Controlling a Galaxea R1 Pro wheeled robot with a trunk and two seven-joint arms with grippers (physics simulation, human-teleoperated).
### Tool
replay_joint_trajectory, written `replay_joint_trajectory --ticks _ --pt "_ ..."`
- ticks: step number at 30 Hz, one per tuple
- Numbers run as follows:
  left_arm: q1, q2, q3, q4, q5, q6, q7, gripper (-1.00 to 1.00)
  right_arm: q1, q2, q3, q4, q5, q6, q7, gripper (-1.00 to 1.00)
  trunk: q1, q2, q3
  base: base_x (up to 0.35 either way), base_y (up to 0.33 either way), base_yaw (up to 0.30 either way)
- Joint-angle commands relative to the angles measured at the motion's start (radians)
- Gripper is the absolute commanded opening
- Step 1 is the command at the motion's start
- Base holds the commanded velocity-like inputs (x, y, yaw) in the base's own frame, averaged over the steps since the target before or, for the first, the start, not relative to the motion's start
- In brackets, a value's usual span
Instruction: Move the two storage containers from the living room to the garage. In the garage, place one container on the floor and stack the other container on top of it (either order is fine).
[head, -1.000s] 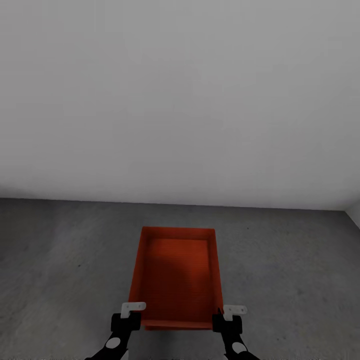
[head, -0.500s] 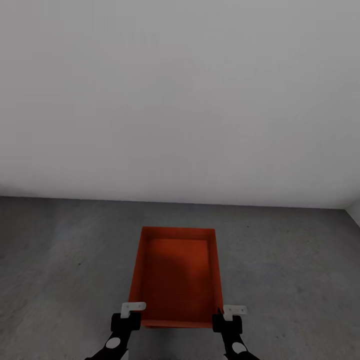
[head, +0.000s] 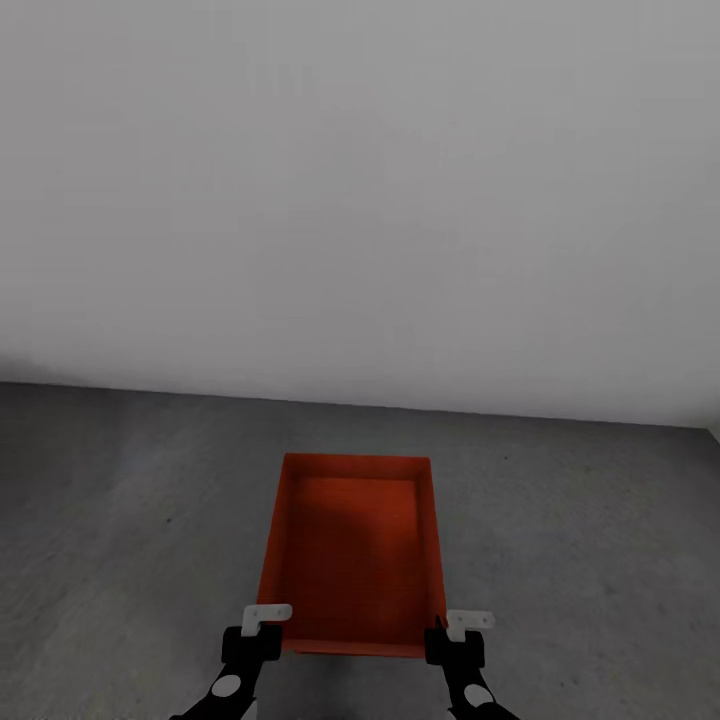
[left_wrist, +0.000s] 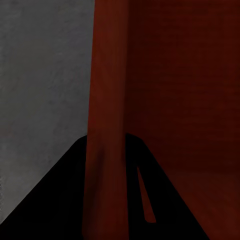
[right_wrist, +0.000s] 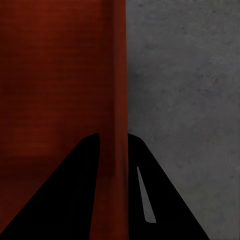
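Note:
One orange-red storage container (head: 352, 550) hangs in front of me over the garage's dark grey concrete floor (head: 120, 500), open side up and with nothing inside. My left gripper (head: 262, 625) is shut on its left side wall near the near corner. My right gripper (head: 452, 630) is shut on the right side wall. In the left wrist view the container wall (left_wrist: 107, 125) runs between the black fingers (left_wrist: 60, 200). The right wrist view has the same, wall (right_wrist: 119, 100) between fingers (right_wrist: 75, 200). The second container is out of view.
A bare pale grey wall (head: 360, 200) stands ahead and meets the floor a little beyond the container. Mottled concrete spreads to both sides of it, and a wall corner (head: 712, 432) shows at the far right edge.
The whole picture has turned slightly, so the wall's foot line now sits higher at the left and lower at the right. Container and both grippers keep the same hold.

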Motion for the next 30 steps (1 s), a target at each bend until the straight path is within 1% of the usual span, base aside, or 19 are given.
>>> replay_joint_trajectory --ticks 1,20,30 --pt "0.0 0.001 -0.001 0.003 0.002 0.0 0.01 -1.0 -0.001 0.0 -0.019 -0.066 0.019 -0.007 0.013 -1.0 0.0 -0.001 -0.001 0.0 0.0 0.05" --pt "0.0 0.001 0.0 0.003 0.003 -0.001 0.011 -1.0 -0.001 0.0 -0.018 -0.066 0.019 -0.007 0.014 -1.0 0.0 -0.001 -0.001 0.0 -0.001 0.006" --pt "0.0 0.001 -0.001 0.004 0.004 0.0 0.011 -1.0 -0.001 0.0 -0.017 -0.066 0.019 -0.007 0.014 -1.0 0.0 -0.001 -0.001 0.0 -0.114 0.0"
